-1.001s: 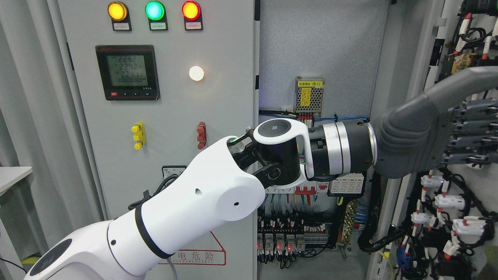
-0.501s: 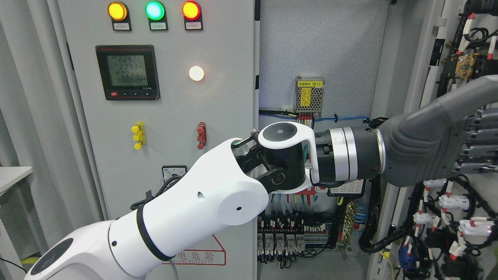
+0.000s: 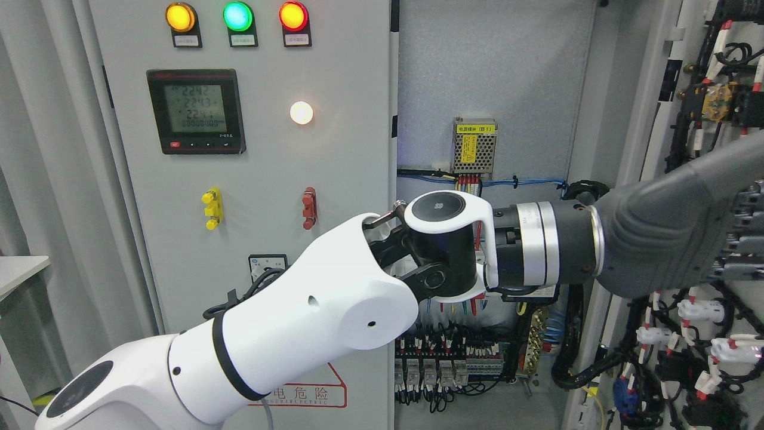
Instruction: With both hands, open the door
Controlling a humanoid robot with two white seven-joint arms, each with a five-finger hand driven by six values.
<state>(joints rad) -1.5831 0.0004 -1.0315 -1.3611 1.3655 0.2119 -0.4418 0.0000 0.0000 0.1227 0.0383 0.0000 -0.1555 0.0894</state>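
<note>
Door (image 3: 692,334) on the far right already stands swung wide, its wired inner face turned our way, long axis vertical, hinge line beside the open cabinet bay. Against that face we see the left hand (image 3: 674,233), arm reaching across the open cabinet bay (image 3: 489,89) from the door's left. Fingers (image 3: 743,239) lie on the door's side of the palm, cut off by the frame, so their state we cannot tell. Right hand absent from view; left is clearly nearer.
</note>
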